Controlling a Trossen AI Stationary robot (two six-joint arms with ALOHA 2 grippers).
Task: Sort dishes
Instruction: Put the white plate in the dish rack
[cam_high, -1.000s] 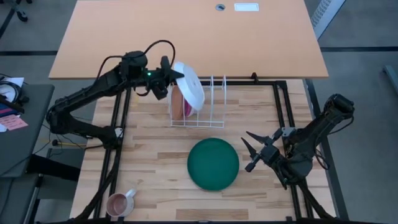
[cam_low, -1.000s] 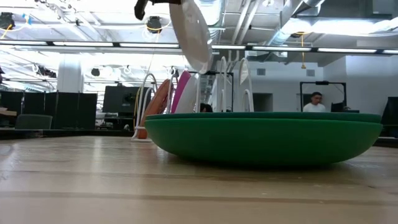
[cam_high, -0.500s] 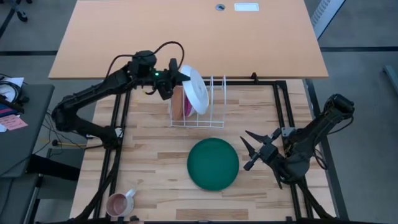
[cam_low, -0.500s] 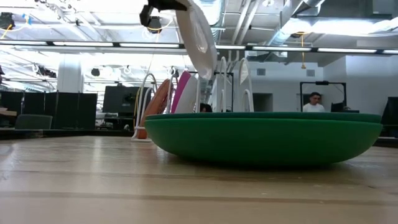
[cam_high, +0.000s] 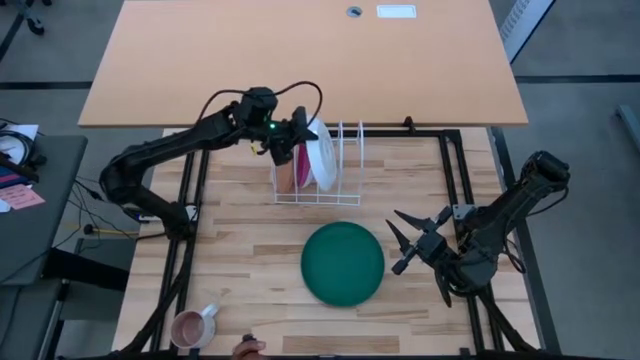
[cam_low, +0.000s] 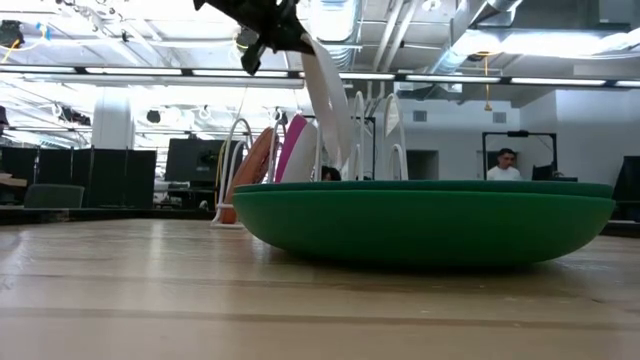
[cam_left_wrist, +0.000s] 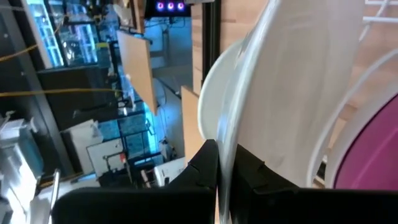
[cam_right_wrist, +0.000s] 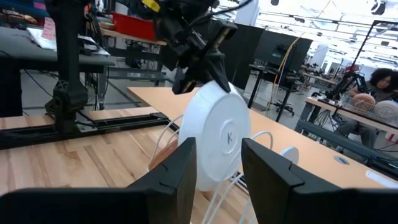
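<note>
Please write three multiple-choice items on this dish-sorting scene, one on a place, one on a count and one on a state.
1. Where does the dark green plate lie?
A. Flat on the table in front of the rack
B. Upright in the rack
C. In the right gripper

2. How many plates already stand in the white wire rack beside the white plate?
A. None
B. Two
C. Four

3. What is the left gripper doing?
A. Waiting open over the mug
B. Shut on the rim of the white plate at the rack
C. Pressing on the green plate

Answers:
1 A: the high view shows it flat on the wood, with the open right gripper beside it and apart from it.
2 B: an orange-brown plate and a magenta plate stand there.
3 B: the left wrist view shows its fingers pinching the plate's edge.
</note>
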